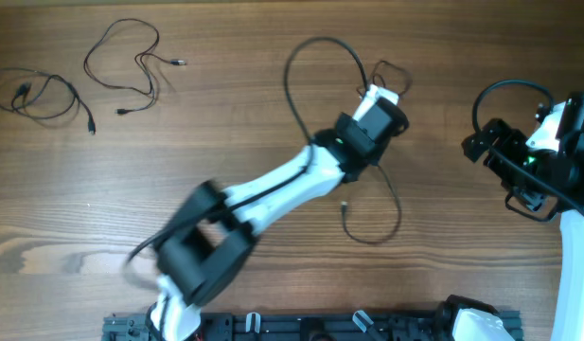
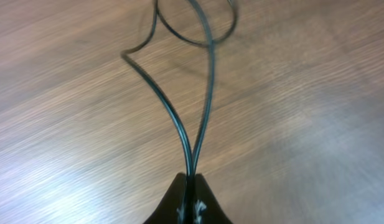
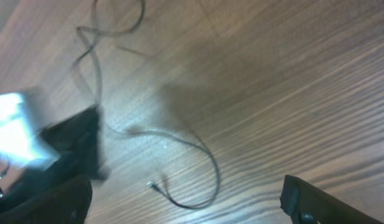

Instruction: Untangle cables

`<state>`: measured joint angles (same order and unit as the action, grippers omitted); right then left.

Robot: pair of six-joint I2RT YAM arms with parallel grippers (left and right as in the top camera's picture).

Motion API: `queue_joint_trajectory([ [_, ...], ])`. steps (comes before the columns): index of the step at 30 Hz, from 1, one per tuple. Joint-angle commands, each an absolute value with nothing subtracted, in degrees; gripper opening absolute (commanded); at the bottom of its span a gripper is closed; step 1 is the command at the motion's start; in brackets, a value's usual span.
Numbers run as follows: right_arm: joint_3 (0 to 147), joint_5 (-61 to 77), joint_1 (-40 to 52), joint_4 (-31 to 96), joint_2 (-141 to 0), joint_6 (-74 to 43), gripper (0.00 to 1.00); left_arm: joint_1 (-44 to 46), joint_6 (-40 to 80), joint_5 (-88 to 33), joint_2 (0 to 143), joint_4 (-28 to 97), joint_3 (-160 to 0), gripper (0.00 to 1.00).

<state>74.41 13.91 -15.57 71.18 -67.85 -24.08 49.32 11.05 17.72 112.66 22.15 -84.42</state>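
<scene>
My left gripper (image 1: 384, 98) is shut on a thin black cable (image 1: 301, 57). In the left wrist view two strands of the cable (image 2: 204, 93) run up from the closed jaws (image 2: 193, 182) to a loop at the top. In the overhead view this cable loops up and right of the gripper, and another part (image 1: 391, 213) trails down to a plug end (image 1: 345, 204). My right gripper (image 1: 476, 147) is open and empty at the right, apart from the cable. In the right wrist view the open jaws (image 3: 185, 205) frame the trailing loop (image 3: 207, 165).
Two separate thin black cables lie at the far left: one spread out (image 1: 131, 66), one bunched (image 1: 41, 95). The left arm (image 1: 273, 185) stretches diagonally across the wooden table (image 1: 481, 275) and also shows in the right wrist view (image 3: 36, 149).
</scene>
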Motion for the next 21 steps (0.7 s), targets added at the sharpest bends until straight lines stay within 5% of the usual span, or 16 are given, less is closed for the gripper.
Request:
queue_joint_trajectory([
  [1,75.3,13.6,-15.7,69.9,-67.4,-26.6,1.0,45.0,10.9,18.0,98.1,28.6,-84.6,0.04],
  [6,75.3,13.6,-15.7,69.0,-67.7,-27.2,1.0,37.8,10.9,16.8,85.9,39.6,-84.6,0.04],
  [14,75.3,13.6,-15.7,69.0,-68.5,-27.2,1.0,27.6,10.9,19.0,70.0,41.1,-84.6,0.04],
  [21,75.3,13.6,-15.7,69.0,-68.5,-29.1,1.0,9.1,15.8,25.6,65.9,46.7,-84.6,0.04],
])
